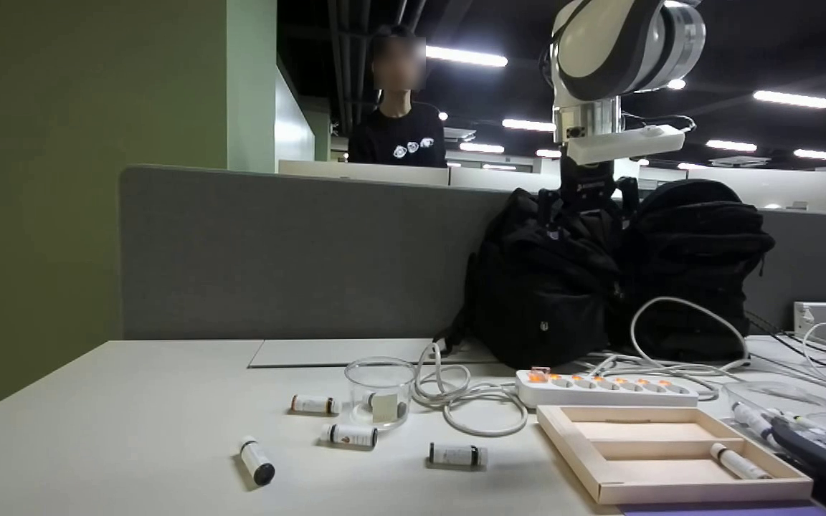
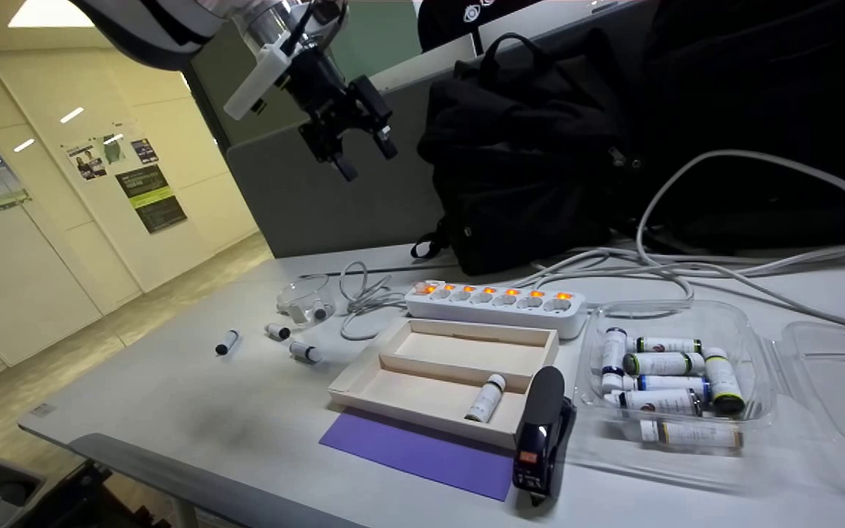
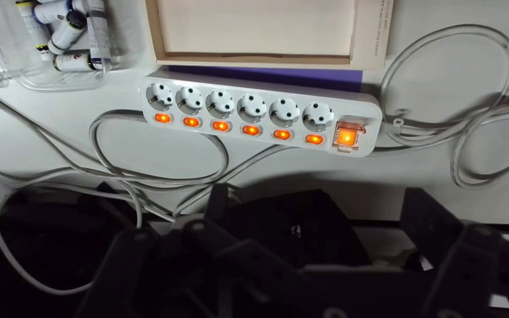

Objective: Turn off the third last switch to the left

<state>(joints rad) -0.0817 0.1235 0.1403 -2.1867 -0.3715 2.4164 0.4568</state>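
White six-socket power strip (image 3: 267, 120), all switches (image 3: 251, 130) aglow orange, flat on the table (image 1: 133, 430)

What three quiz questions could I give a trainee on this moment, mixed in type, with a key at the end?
1. Multiple choice: in the wrist view, how many small oval switches on the power strip glow orange?
A) Three
B) Six
C) Nine

2. True or false: the gripper hangs open, apart from the power strip.

3. Fill in the blank: in both exterior views, a small, white-labelled ____ lies inside the wooden tray.

Key:
1. B; the larger square switch glows too.
2. True.
3. bottle.
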